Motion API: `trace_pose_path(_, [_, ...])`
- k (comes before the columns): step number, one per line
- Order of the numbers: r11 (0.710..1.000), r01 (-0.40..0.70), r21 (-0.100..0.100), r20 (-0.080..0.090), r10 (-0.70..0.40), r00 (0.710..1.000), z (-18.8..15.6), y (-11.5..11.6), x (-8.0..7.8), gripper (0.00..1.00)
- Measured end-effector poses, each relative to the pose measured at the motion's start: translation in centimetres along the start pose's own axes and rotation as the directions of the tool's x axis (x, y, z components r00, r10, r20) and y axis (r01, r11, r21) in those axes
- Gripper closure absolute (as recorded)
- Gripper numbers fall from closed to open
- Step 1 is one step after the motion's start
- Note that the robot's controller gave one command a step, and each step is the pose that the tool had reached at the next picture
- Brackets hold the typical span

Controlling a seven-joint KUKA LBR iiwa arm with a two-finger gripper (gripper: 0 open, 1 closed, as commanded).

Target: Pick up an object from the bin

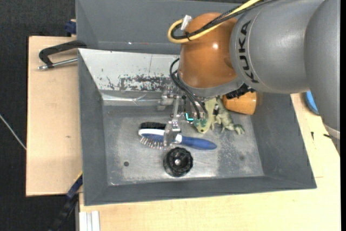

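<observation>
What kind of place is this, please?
Probably a robotics lab's grasping test station: a KUKA arm reaches into a grey metal bin holding a blue-handled brush and a black round part.

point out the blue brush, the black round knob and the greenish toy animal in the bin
blue brush [201, 143]: camera view, on its blue handle
black round knob [178, 162]: camera view, on its centre
greenish toy animal [228, 124]: camera view, on its body
</observation>
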State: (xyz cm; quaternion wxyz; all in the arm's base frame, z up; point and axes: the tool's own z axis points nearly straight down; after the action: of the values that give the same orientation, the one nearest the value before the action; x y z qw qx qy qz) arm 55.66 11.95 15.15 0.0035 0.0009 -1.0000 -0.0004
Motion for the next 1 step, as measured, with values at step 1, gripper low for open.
trace_pose_path(1, [0.987,0.161,-0.003,0.02,-0.161,0.987,6.04,-1.93,-0.18,0.0])
